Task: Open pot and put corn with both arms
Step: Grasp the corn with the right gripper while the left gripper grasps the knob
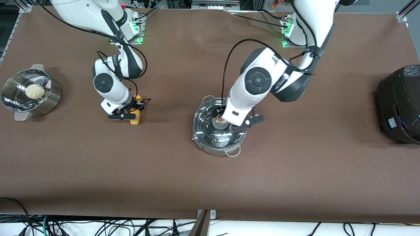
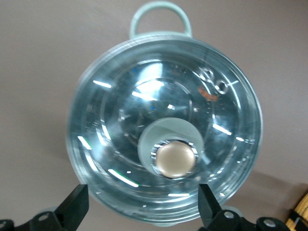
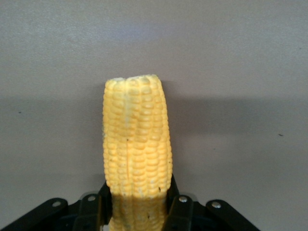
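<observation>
Brown table (image 1: 295, 170): lidded steel pot (image 1: 219, 131), yellow corn (image 1: 135, 114).

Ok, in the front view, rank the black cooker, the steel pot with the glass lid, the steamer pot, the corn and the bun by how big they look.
Largest to smallest as they look:
1. steamer pot and pot, too alike to rank
2. corn, partly hidden by the right hand
3. bun
The black cooker is cut off by the picture's edge, so its place is unsure.

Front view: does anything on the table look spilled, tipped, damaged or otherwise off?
Nothing stands out. The pot sits upright with its glass lid on; the left gripper is open above the lid. The right gripper is closed on the corn. The steamer with its bun stands upright.
</observation>
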`<state>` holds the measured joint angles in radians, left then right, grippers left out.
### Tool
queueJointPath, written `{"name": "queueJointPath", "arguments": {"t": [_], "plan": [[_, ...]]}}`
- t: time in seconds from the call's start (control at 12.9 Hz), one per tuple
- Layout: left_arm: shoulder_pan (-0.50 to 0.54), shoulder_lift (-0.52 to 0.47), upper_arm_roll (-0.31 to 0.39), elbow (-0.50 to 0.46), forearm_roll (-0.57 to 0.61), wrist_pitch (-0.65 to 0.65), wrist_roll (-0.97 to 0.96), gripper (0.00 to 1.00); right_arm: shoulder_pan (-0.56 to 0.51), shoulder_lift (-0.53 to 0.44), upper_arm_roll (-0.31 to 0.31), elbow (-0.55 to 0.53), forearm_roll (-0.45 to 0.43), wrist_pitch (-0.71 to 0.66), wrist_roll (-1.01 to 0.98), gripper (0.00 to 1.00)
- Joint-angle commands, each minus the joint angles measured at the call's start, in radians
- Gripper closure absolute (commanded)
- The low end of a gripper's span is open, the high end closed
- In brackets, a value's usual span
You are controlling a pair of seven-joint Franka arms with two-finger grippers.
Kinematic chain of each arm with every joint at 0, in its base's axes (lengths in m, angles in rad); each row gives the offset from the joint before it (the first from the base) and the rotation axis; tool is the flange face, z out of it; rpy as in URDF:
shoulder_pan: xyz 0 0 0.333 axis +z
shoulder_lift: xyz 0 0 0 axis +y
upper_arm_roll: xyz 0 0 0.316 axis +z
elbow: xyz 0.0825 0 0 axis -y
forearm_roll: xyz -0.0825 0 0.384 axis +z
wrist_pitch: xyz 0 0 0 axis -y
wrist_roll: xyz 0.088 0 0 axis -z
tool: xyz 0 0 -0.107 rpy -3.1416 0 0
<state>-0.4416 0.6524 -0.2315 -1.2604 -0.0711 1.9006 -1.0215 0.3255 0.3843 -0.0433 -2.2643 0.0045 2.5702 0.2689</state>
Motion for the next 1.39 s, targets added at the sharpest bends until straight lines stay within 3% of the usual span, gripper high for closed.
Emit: {"name": "queueJointPath", "arguments": {"t": [0.0,0.31,0.46,0.7,0.85,1.08,1.16,1.32], "plan": [[-0.031,0.044,0.024,0.053,0.019,0.034,-0.042,0.00,0.007,-0.005,-0.003,0.000,-0.006,0.001,-0.005,0.95],[-0.087,0.073,0.073,0.053,0.019,0.081,-0.042,0.00,0.007,-0.024,-0.003,0.012,-0.006,-0.005,-0.008,0.95],[-0.098,0.075,0.089,0.056,0.019,0.081,-0.042,0.03,0.007,-0.059,-0.003,0.061,-0.006,-0.086,-0.010,0.94],[-0.097,0.087,0.090,0.079,0.019,0.081,-0.038,0.16,0.007,-0.062,-0.007,0.262,-0.006,-0.398,-0.008,0.94],[-0.097,0.095,0.098,0.087,0.019,0.083,-0.032,0.17,0.006,-0.061,-0.007,0.418,-0.004,-0.598,-0.007,0.94],[-0.097,0.102,0.100,0.087,0.019,0.083,-0.029,0.17,0.006,-0.059,-0.009,0.610,0.000,-0.792,-0.011,0.94],[-0.097,0.105,0.101,0.085,0.020,0.089,-0.029,0.22,0.006,-0.061,-0.009,0.655,0.000,-0.842,-0.007,0.94],[-0.094,0.105,0.101,0.088,0.019,0.095,-0.029,0.40,0.006,-0.062,-0.004,0.735,0.003,-0.934,-0.001,0.94]]}}
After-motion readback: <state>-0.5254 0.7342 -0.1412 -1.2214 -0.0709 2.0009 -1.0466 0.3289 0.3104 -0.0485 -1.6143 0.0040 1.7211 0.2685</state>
